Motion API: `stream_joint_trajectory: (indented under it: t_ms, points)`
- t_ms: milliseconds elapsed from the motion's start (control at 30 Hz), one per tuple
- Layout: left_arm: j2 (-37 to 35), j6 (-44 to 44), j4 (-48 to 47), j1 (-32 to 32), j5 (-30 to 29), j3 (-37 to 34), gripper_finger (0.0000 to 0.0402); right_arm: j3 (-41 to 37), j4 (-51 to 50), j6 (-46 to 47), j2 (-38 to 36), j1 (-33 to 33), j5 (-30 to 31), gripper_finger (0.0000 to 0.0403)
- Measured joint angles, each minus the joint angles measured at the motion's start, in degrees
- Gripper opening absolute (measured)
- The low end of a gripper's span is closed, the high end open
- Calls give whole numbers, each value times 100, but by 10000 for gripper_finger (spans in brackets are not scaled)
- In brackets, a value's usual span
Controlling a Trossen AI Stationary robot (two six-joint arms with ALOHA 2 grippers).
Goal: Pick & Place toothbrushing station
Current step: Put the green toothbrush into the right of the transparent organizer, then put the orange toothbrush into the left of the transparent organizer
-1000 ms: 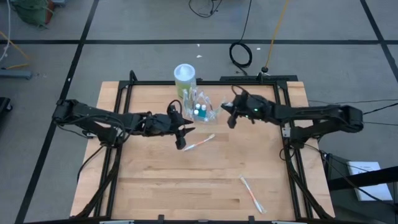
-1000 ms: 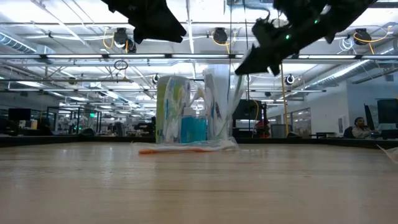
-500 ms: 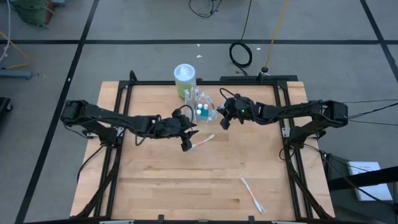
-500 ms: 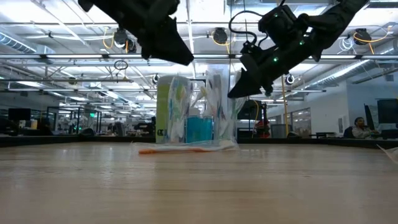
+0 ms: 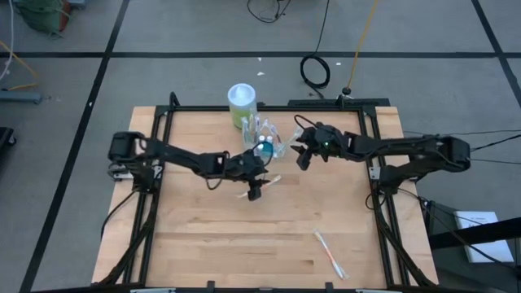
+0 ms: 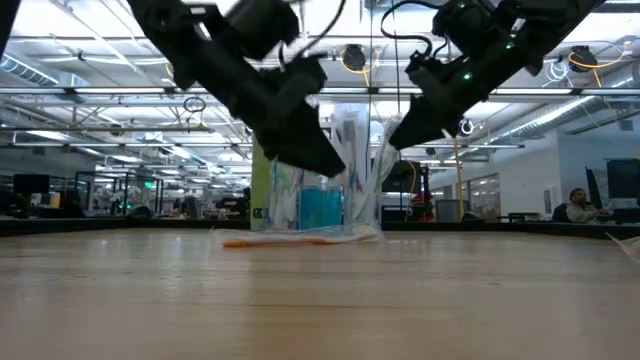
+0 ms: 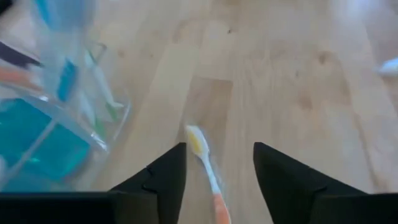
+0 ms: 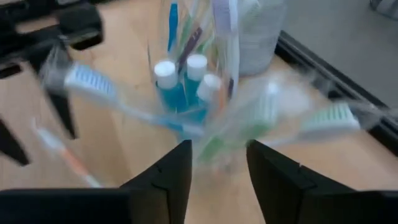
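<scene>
both fingers parted, empty: left fingers point(image 7: 214, 171) over toothbrush point(image 7: 206, 171), right fingers point(image 8: 217, 168) facing toothbrushing station point(image 8: 193, 81).

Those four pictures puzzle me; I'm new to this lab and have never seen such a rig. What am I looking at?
Two dark robot arms work at a wooden table. One camera looks straight down, one sits level with the tabletop, and one rides on each wrist. Near the far edge stands a clear toothbrushing station holding brushes and blue bottles, beside a green canister. One toothbrush lies near the station, another toward the near edge. The left gripper hangs open over the nearer brush; the right gripper faces the station, open. Neither holds anything.
</scene>
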Motion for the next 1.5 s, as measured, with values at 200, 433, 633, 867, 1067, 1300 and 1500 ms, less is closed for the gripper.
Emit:
stream_joint_trajectory:
  t_ms: [200, 433, 633, 867, 1067, 1300, 1500]
  points:
    - [791, -374, 368, 101, 178, 0, 213, -9, -755, 14, -456, 3, 2, 152]
    - [1245, -760, 470, 69, 480, 3, 193, -85, -833, -155, -680, 40, -1, 150]
    - [1159, -1098, 109, 46, 515, 11, 106, -85, -666, -507, -846, 40, 0, 149]
    - [394, -1191, -475, 106, 508, -13, 9, -85, -345, -629, -997, 40, 0, 147]
    - [-1108, -1028, -1336, 101, -737, -4, 4, -85, -288, -696, -1071, 40, -1, 147]
    - [-2454, 95, -224, 32, -2092, -270, 4, -85, -94, -715, -1076, 40, -4, 145]
    - [-1955, 887, 3663, 279, -1794, -1545, 3, -85, -71, -713, -1076, 40, -7, 144]
